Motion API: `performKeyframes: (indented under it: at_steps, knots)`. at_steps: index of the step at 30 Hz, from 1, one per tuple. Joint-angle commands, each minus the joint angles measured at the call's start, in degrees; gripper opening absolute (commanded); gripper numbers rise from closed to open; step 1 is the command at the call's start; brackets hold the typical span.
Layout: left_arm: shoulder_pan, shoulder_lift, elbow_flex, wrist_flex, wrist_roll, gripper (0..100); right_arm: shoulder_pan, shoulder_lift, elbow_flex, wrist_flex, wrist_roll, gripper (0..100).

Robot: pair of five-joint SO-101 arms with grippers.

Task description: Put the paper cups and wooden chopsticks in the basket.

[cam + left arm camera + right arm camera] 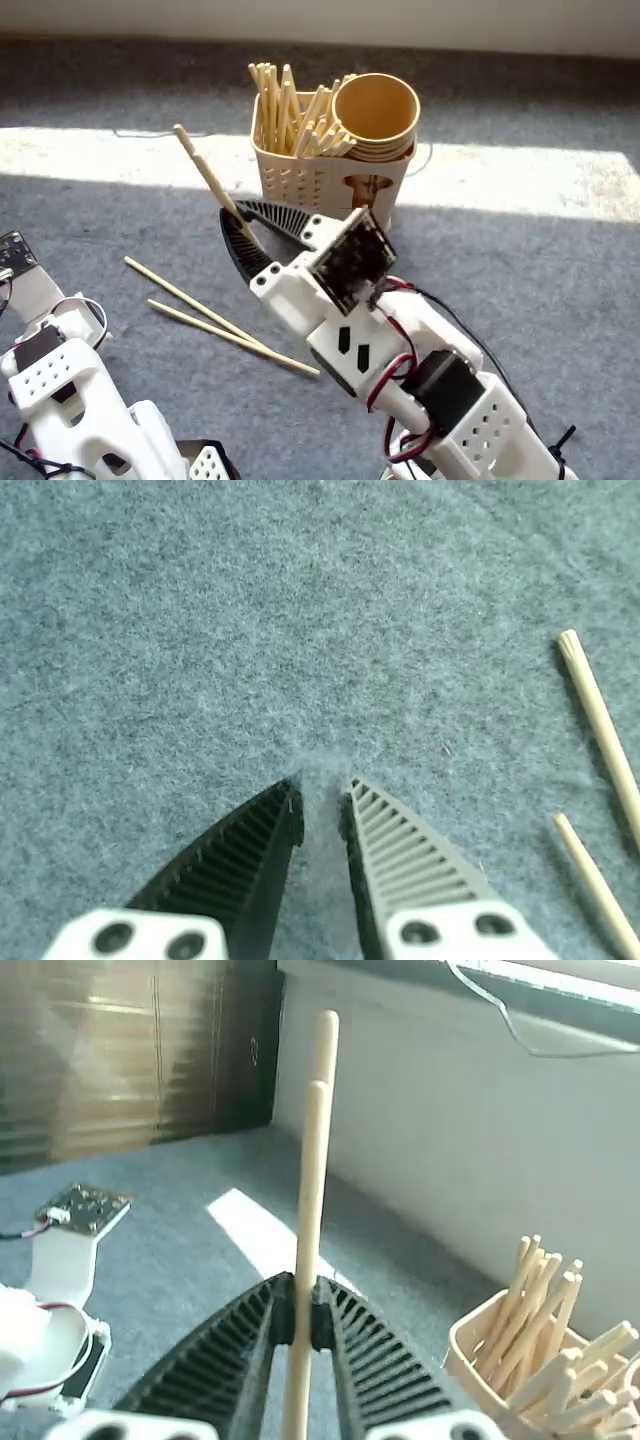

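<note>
Right gripper point(300, 1305) clamps a pair of chopsticks point(312, 1160) low on their shafts, so they stand nearly upright, ready, I judge, to be tipped in over the rim. It hangs just beside the basket point(330, 185), which carries cups point(378, 110) and a sheaf of sticks point(285, 110). Two loose chopsticks point(220, 325) lie on the carpet point(560, 260) between the arms. Left gripper point(320, 810) is empty, jaws a narrow slit apart, close above the carpet near those two.

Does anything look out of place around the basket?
Two chopsticks lie loose on the carpet, outside the basket. The right end effector grips another chopstick pair, not yet in. Nothing looks spilled or damaged.
</note>
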Motion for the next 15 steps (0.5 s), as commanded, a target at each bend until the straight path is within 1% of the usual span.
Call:
performKeyframes:
  at_steps: [1, 7, 15]
  knots:
    - [-0.3, -0.9, -1.8, -1.1, 0.4, 7, 0.7, -2.6, -0.3, -9.0, -0.4, 0.5]
    - [-0.3, -0.9, -1.8, -1.1, 0.4, 7, 1.4, -2.4, -0.7, -19.2, -0.2, 0.5]
    - [-0.3, -0.9, -1.8, -1.1, 0.4, 7, 12.4, -0.2, -0.7, -31.5, -0.2, 0.5]
